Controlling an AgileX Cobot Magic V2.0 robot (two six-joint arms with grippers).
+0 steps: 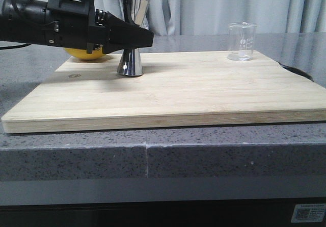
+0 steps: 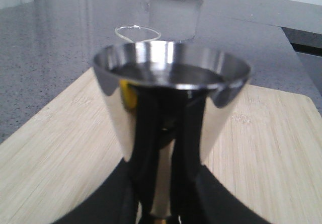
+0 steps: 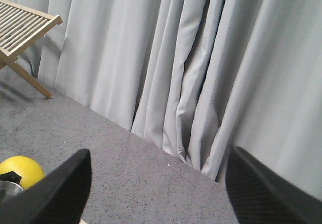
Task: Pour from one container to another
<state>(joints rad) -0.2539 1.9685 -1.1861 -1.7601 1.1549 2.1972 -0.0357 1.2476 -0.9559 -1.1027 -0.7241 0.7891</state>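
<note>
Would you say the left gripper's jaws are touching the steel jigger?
Yes. In the front view the left gripper overlaps the jigger's waist, and the left wrist view shows its jaws flanking it.

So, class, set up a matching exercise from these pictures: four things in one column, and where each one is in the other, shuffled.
Things:
1. jigger
2. beaker
3. lemon
4. right claw

Places or states:
A. far right of the board, standing alone
B. open, facing the curtain
C. at the left claw, waist between its fingers
D. behind the left arm, mostly hidden

Pairs: 1-C, 2-A, 3-D, 4-B
</note>
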